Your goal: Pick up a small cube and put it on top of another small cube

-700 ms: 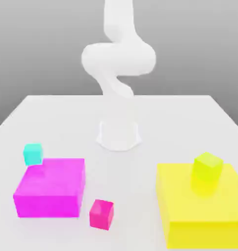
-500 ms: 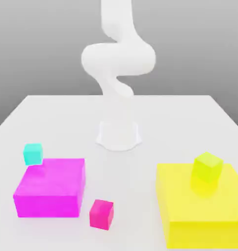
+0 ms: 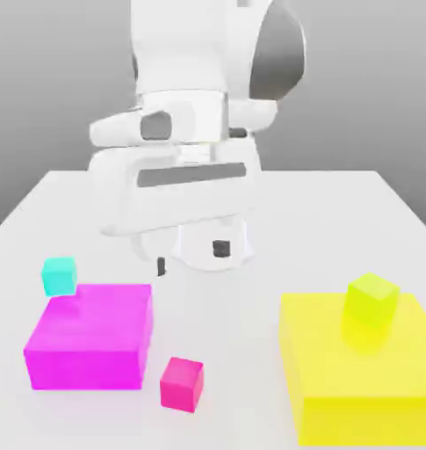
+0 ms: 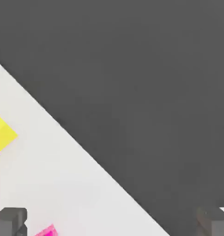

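Two dark fingertips (image 3: 220,248) hang well apart under your gripper (image 3: 191,257), so the jaws stand released with nothing between them. In the hand view the same two tips sit at opposite sides of the gripper (image 4: 112,223), with a sliver of the small cube (image 4: 48,231) showing near one of them. Half a second ago your arm stood upright at the back of the table (image 3: 339,211); it has since swung forward and low, so the hand now hangs above the bare patch between the base and the blocks. None of the objects has shifted. The small cube (image 3: 182,383) sits on the table just beside the large magenta block (image 3: 91,336), toward the exterior view's right of it, well below and in front of your fingers. You see a small cyan cube (image 3: 59,275) on that block and a lime cube (image 3: 371,301) on the yellow block (image 3: 361,378). No writing or labels can be read anywhere.
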`<state>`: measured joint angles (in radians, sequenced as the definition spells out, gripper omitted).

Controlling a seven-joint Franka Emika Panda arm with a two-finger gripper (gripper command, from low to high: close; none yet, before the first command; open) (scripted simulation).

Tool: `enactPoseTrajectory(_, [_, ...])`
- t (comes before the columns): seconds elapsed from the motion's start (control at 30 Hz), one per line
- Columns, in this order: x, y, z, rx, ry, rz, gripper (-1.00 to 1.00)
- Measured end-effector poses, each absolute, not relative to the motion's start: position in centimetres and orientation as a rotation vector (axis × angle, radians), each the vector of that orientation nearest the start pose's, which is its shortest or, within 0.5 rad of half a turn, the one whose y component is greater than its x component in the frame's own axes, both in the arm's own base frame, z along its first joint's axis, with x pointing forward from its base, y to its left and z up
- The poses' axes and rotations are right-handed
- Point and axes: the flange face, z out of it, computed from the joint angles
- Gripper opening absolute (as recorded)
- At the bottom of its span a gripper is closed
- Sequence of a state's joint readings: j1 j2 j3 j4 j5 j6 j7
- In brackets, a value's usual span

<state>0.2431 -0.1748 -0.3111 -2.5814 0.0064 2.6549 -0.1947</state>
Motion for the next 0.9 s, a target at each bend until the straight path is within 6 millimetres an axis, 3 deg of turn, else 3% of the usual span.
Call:
enactPoseTrajectory(0.33, [40.9,-4.3,20.2,-3.049,-0.763,-0.027,0.00])
enactPoseTrajectory(0.53, [40.5,-4.5,13.7,-3.039,-0.806,-0.001,0.00])
enactPoseTrajectory(0.57, [40.4,-4.4,13.1,-3.038,-0.806,0.000,-1.00])
enactPoseTrajectory(0.77, [40.4,-4.4,12.8,-3.036,-0.804,0.004,-1.00])
enactPoseTrajectory(0.9, [40.6,-4.5,15.8,-3.038,-0.808,0.002,-1.00])
